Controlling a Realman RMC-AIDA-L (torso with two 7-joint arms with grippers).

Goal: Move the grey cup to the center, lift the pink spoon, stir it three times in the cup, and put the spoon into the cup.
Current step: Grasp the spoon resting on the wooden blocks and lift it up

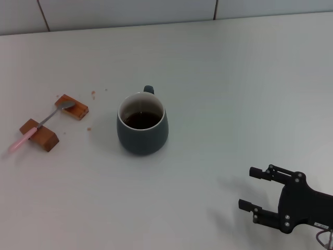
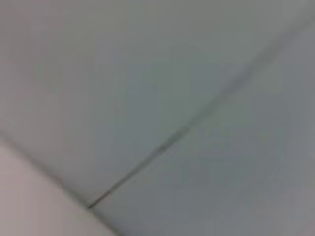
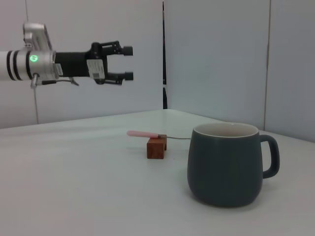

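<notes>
The grey cup [image 1: 142, 134] stands upright near the middle of the white table, handle to the far side, with dark liquid inside. It also shows in the right wrist view [image 3: 225, 172]. The pink spoon [image 1: 24, 137] lies across two wooden blocks at the left, bowl on the far block; it shows in the right wrist view [image 3: 141, 133] too. My right gripper [image 1: 248, 188] is open and empty, low at the front right, well apart from the cup. My left gripper [image 3: 127, 63] is open and empty, held high above the table, seen only in the right wrist view.
Two brown wooden blocks [image 1: 72, 106] [image 1: 40, 134] carry the spoon; one shows in the right wrist view [image 3: 156, 147]. A few small crumbs lie beside them. A tiled wall [image 1: 130, 10] bounds the table's far edge. The left wrist view shows only a pale wall with a seam [image 2: 167, 145] and a corner of the white table.
</notes>
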